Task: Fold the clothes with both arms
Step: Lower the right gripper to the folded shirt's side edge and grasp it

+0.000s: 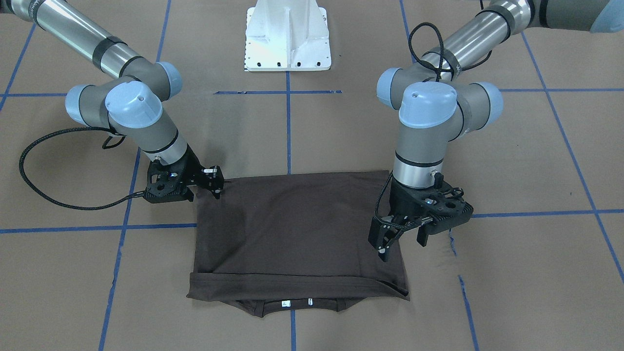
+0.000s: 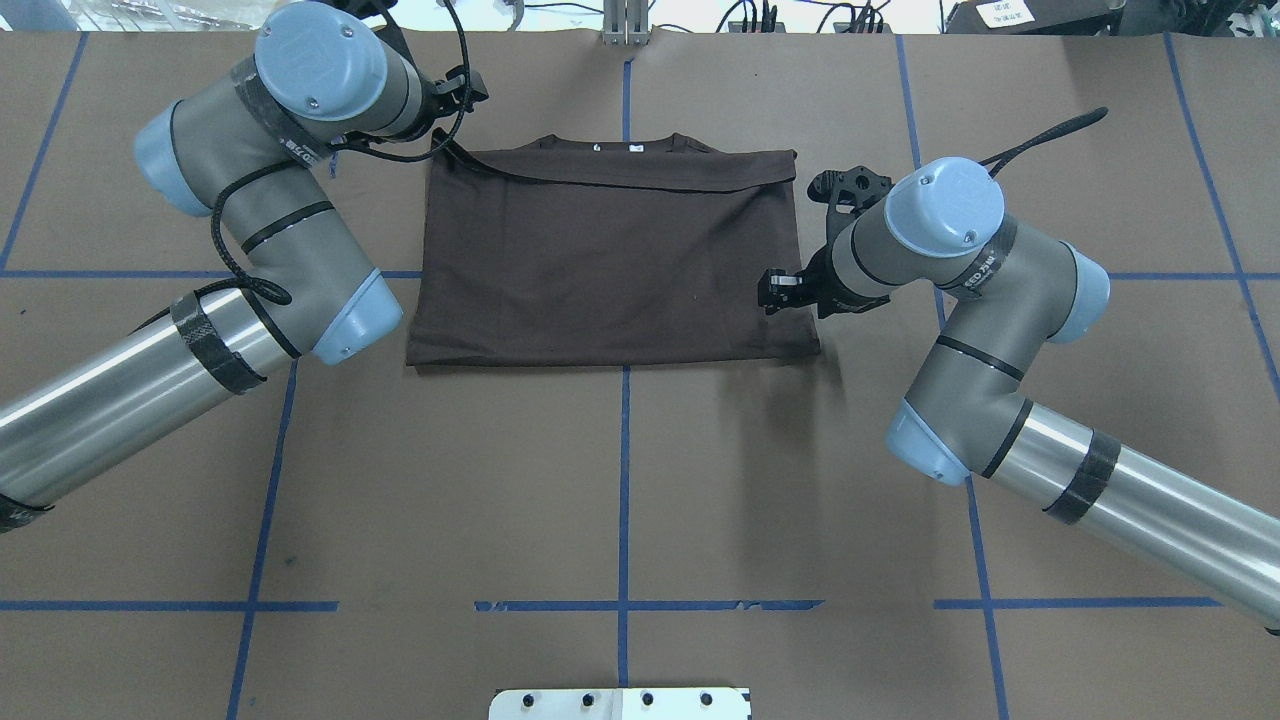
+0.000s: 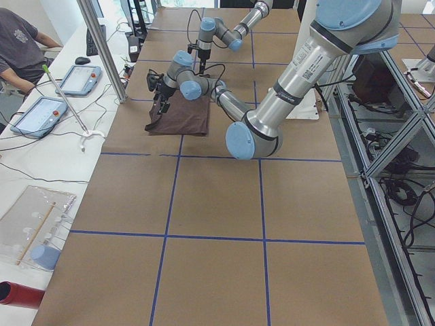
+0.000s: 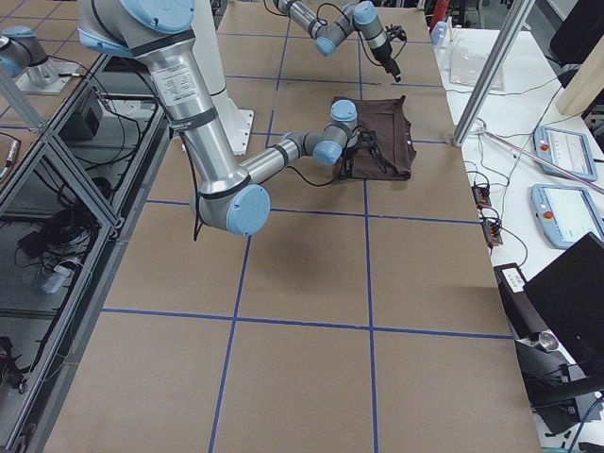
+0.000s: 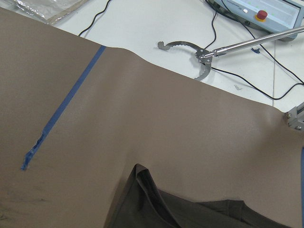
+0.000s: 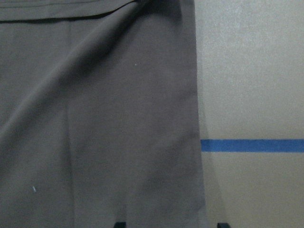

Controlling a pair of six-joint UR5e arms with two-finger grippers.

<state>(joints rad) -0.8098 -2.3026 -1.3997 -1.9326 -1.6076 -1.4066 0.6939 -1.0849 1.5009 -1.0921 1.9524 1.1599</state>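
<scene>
While T-shirt (image 1: 292, 219) lies folded, left gripper (image 1: 402, 245) spread at one side edge; right gripper (image 1: 215, 189) spread, straddling opposite edge.

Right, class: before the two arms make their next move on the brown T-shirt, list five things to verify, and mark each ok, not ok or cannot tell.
1. T-shirt lies flat, folded to a rectangle: ok.
2. Left gripper is open, astride one side edge: ok.
3. Right gripper is open, astride the opposite side edge: ok.
4. Cloth is gripped for the fold: not ok, neither gripper holds it yet.
5. Both grippers are low enough to pinch the cloth: cannot tell.
6. Right arm's cable lies off the shirt: ok.
</scene>
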